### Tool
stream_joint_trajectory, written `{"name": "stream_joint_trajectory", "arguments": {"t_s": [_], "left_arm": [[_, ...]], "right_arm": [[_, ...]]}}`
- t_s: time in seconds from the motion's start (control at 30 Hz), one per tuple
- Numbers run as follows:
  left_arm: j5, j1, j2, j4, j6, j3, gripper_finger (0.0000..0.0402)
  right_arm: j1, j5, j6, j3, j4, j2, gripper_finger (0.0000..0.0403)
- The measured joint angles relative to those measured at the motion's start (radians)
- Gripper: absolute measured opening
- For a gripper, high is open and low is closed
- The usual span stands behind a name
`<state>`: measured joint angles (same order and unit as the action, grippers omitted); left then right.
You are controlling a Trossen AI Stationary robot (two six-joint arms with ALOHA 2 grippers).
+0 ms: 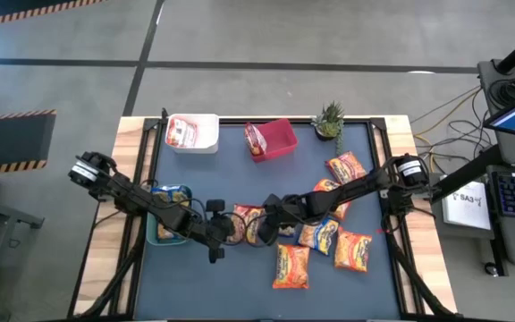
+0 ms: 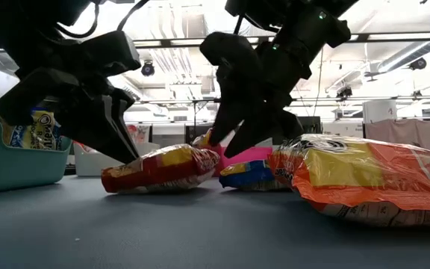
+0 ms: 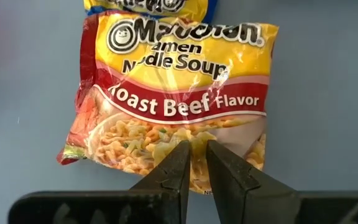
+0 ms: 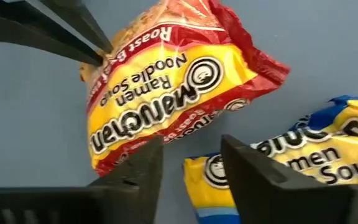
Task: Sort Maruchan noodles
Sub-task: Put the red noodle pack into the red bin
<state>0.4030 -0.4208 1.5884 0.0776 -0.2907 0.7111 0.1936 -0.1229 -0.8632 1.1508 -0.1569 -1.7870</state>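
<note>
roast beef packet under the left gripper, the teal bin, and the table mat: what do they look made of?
Roast beef packet: thin glossy plastic film, going by its crinkles, glare streaks and printed artwork.
Teal bin: looks like moulded hard plastic, with a smooth, evenly coloured wall and rounded rim.
Table mat: dark grey-blue matte sheet, no glare; rubber or vinyl, cannot tell which.

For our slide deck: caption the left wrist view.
Left tool pinching a Roast Beef packet on the table.
</note>
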Motion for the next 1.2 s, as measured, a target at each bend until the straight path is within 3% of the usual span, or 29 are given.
{"name": "stream_joint_trajectory", "arguments": {"t_s": [0.27,0.5,0.7,1.2], "left_arm": [[0.002,-0.002,-0.001,0.001,-0.053,-0.026,0.0038],[-0.007,-0.001,0.005,-0.011,-0.059,-0.051,0.0038],[-0.025,0.000,0.005,-0.100,-0.060,-0.097,0.0038],[-0.024,0.000,0.004,-0.129,-0.059,-0.100,0.0038]], "right_arm": [[0.000,-0.009,-0.106,-0.078,0.211,0.000,0.0272],[0.000,-0.064,-0.176,-0.137,0.307,-0.001,0.0330],[-0.002,-0.077,-0.165,-0.145,0.376,-0.002,0.0344],[-0.013,-0.107,-0.139,-0.105,0.355,-0.006,0.0345]]}}
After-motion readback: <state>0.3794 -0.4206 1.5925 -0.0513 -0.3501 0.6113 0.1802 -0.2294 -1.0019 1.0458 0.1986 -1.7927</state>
